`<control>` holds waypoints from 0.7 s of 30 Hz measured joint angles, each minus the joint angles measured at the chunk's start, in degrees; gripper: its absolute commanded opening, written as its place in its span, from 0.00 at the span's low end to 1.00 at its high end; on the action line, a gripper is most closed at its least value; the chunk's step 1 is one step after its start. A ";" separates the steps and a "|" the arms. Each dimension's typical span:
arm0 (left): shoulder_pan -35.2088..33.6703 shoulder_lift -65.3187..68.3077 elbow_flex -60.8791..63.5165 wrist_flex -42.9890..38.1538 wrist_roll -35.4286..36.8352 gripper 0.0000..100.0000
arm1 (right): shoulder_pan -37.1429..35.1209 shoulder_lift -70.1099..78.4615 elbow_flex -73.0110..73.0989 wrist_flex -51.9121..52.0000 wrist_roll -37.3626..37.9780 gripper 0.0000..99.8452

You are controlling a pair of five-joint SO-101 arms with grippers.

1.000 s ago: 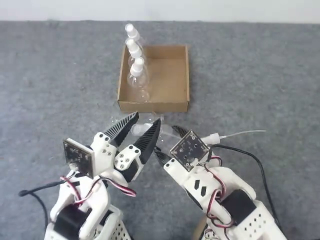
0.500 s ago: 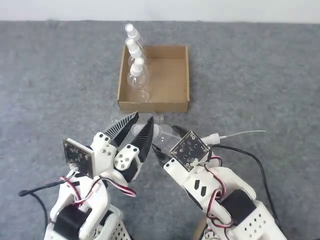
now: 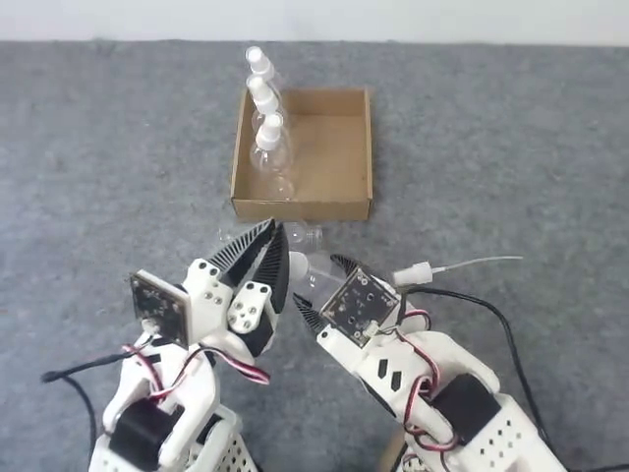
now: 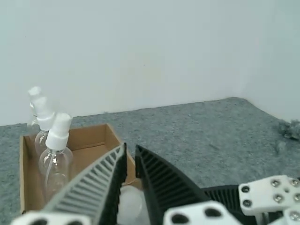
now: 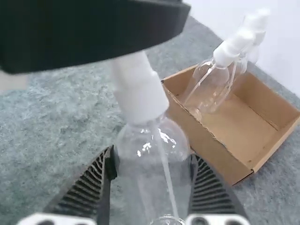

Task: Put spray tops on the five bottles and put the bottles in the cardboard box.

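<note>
A clear bottle [image 5: 150, 140] is held between my two arms just in front of the cardboard box [image 3: 300, 207]. My right gripper [image 3: 316, 283] is shut on its body, with a finger on each side. My left gripper [image 3: 273, 228] is shut next to the white spray top [image 5: 138, 93] sitting on the bottle's neck. The left wrist view has that gripper [image 4: 130, 149] with its fingers nearly together and the white top [image 4: 129, 204] below them. Three bottles with spray tops [image 3: 270, 147] stand along one side wall of the box.
A loose spray top with its thin tube [image 3: 423, 270] lies on the grey carpet beside the right arm. A black cable [image 3: 511, 324] runs past it. The rest of the box's floor [image 3: 329, 147] is bare. A pale wall [image 4: 140, 47] rises behind the box.
My left gripper's fingers have closed together next to the spray top. The right gripper, holding the bottle, has shifted slightly toward the left arm.
</note>
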 measured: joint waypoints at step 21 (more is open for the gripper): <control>0.97 0.00 0.26 -0.09 -4.84 0.16 | -0.09 -0.09 -0.09 1.58 2.90 0.07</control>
